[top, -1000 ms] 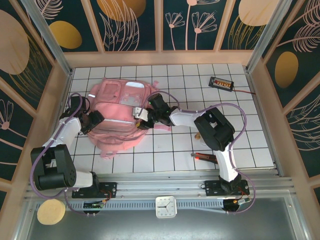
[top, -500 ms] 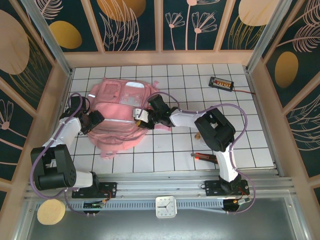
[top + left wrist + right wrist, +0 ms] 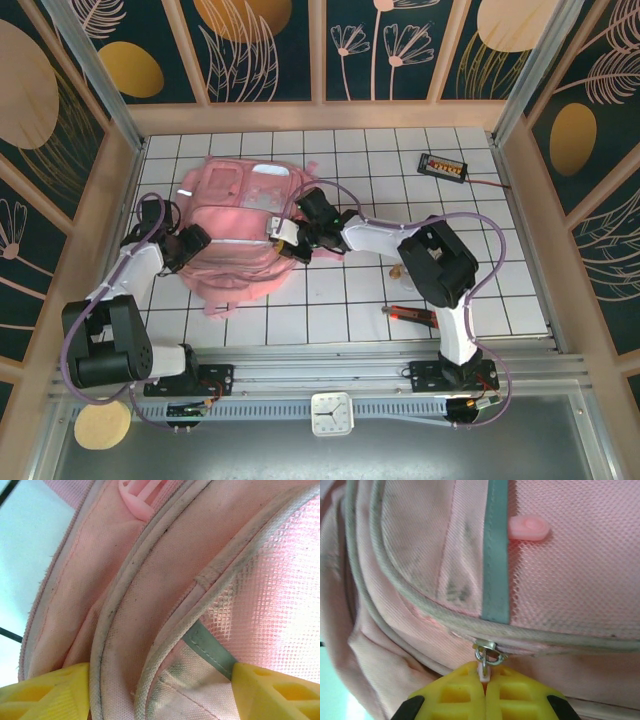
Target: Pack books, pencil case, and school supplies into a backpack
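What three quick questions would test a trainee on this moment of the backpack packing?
1. True or false: the right gripper is shut on the zipper pull of the backpack.
2. Multiple choice: what lies near the far right corner of the table? A) a black box with orange buttons; B) a yellow book; C) a pale-pink pouch.
3. Short answer: which gripper's fingers sit on either side of the backpack's piped seams?

Key: 1 true. 2 A. 3 the left gripper.
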You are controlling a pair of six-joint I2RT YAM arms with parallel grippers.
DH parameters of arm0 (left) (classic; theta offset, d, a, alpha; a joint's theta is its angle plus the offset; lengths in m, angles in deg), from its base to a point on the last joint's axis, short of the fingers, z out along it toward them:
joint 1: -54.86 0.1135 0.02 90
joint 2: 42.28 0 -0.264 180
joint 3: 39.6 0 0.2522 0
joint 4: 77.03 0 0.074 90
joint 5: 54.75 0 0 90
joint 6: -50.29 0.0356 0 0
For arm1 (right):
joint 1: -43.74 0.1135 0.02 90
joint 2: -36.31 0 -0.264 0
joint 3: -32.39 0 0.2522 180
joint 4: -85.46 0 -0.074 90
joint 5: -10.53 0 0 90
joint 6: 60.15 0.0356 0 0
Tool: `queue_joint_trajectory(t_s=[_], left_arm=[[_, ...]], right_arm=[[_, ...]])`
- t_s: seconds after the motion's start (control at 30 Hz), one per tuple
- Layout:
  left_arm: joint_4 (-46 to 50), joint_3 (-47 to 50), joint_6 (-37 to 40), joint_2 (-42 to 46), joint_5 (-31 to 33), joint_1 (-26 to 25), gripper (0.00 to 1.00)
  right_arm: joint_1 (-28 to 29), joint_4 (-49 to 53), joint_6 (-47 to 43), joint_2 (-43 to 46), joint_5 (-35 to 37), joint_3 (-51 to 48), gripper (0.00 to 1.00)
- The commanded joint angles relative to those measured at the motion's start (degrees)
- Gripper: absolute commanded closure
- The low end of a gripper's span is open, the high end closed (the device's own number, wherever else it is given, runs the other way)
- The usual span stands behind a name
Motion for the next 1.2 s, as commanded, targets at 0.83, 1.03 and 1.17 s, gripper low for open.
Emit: queue_joint_trajectory(t_s=[0.83, 1.03, 1.17], left_arm=[[-5.3, 1.3, -11.2, 5.6, 0.3, -20.8, 0.40], [-5.6, 0.9, -9.4, 5.3, 3.6, -20.8, 0.62], [-6.2, 0.5, -8.0, 4.6, 4.6, -20.8, 0.65]], right_arm=[[4.4, 24.7, 52.4, 4.2, -2.8, 10.1, 1.00], [4.8, 36.3, 50.0, 1.8, -9.8, 15.9, 1.00], [4.7, 40.6, 47.7, 1.9, -15.8, 17.9, 1.00]])
